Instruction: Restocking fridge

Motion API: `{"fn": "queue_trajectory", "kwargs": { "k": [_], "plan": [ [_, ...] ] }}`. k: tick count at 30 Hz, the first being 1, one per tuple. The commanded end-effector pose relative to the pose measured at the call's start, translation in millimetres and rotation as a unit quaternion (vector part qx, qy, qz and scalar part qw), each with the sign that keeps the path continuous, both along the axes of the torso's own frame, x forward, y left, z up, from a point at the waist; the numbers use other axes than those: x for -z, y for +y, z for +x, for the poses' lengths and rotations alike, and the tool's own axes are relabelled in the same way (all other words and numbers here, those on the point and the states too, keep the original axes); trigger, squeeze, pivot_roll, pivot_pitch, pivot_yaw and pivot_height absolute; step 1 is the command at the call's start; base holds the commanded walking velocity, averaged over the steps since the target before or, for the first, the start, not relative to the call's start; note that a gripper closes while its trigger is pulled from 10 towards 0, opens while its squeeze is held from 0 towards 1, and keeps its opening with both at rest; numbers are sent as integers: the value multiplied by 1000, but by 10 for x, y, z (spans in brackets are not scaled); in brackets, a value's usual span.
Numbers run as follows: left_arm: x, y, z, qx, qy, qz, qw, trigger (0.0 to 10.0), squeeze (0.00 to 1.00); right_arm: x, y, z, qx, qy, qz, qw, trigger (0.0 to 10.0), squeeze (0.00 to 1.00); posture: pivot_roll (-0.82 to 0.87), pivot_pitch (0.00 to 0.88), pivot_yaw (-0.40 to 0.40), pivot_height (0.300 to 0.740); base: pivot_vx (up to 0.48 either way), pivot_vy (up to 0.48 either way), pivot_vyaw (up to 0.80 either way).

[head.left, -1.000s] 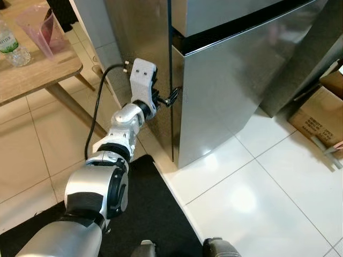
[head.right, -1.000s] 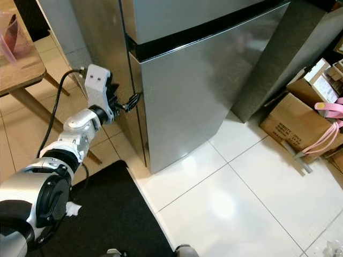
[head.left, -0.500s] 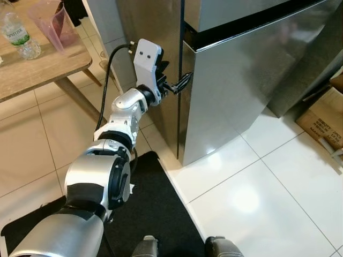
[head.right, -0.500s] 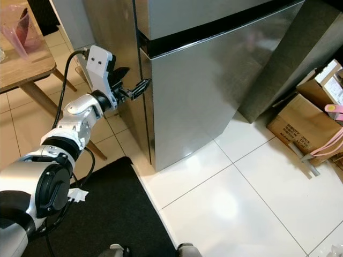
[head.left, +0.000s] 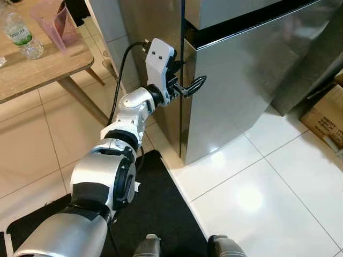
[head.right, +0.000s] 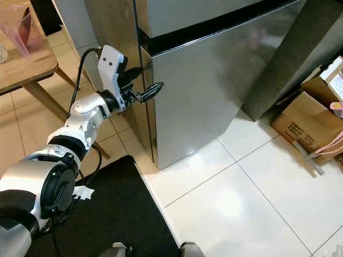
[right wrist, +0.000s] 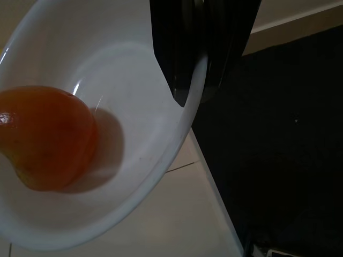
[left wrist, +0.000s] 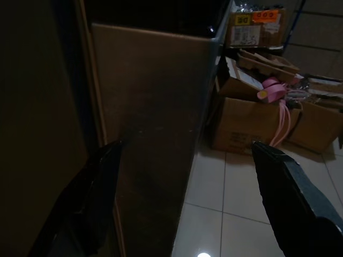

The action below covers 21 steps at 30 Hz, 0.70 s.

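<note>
Left gripper (head.left: 194, 84) jaws released at fridge door (head.left: 246, 80) edge; right gripper (right wrist: 201, 80) clenched on bowl (right wrist: 134, 176) rim, fruit (right wrist: 45, 136) cut off.

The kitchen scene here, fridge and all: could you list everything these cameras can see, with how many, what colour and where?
Fridge: one, steel grey, straight ahead, doors shut.
Wooden table: one, light brown, on the robot's left.
Water bottle: one, clear, on the table.
Pink jug: one, on the table beside the bottle.
Cardboard boxes: several, brown, on the floor right of the fridge, with pink straps.
Mat: one, black, under the robot.
Bowl: one, white, held by its rim.
Orange fruit: one, lying in the bowl.
Left gripper: open, at the fridge door's edge.
Right gripper: shut on the bowl's rim.
</note>
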<state>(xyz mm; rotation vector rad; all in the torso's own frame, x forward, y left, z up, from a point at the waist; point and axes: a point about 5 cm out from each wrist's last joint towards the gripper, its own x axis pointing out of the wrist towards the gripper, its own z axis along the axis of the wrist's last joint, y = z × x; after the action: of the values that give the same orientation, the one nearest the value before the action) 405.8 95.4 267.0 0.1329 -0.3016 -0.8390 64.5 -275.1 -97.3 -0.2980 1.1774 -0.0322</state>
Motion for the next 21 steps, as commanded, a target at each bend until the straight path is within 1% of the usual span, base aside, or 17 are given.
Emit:
{"fn": "queue_trajectory", "kwargs": {
  "k": [1, 2, 4, 5, 8, 10, 15, 21],
  "plan": [
    [-1, -85, -20, 24, -1, 2, 1000, 10000, 0, 26, -10, -165, 20, 20, -3, 1000, 10000, 0, -206, 332, 42, 740, 0, 0, 0],
    [-1, -85, -20, 24, -1, 2, 1000, 10000, 0, 26, -10, -165, 20, 20, -3, 1000, 10000, 0, -206, 332, 42, 740, 0, 0, 0],
    [10, -152, -51, 57, 0, 0, 998, 10000, 0, 25, -12, -163, 21, 20, -3, 1000, 10000, 0, -207, 329, 43, 740, 0, 0, 0],
    [10, -152, -51, 57, 0, 0, 998, 10000, 0, 25, -12, -163, 21, 20, -3, 1000, 10000, 0, -207, 329, 43, 740, 0, 0, 0],
    [29, -275, -102, 104, -2, -3, 995, 10000, 0, 21, -19, -150, 22, 18, -4, 1000, 10000, 0, -209, 327, 43, 740, 0, 0, 0],
    [46, -337, -127, 123, -3, -4, 992, 10000, 0, 18, -22, -137, 22, 16, -5, 1000, 10000, 0, -211, 326, 42, 740, 0, 0, 0],
    [64, -368, -142, 132, -3, -7, 991, 10000, 0, 15, -28, -131, 22, 15, -5, 1000, 10000, 0, -210, 326, 42, 740, 0, 0, 0],
    [44, -363, -148, 139, -6, -9, 990, 10000, 0, 16, -25, -133, 22, 15, -5, 1000, 10000, 0, -206, 328, 45, 740, 0, 0, 0]
  ]
}}
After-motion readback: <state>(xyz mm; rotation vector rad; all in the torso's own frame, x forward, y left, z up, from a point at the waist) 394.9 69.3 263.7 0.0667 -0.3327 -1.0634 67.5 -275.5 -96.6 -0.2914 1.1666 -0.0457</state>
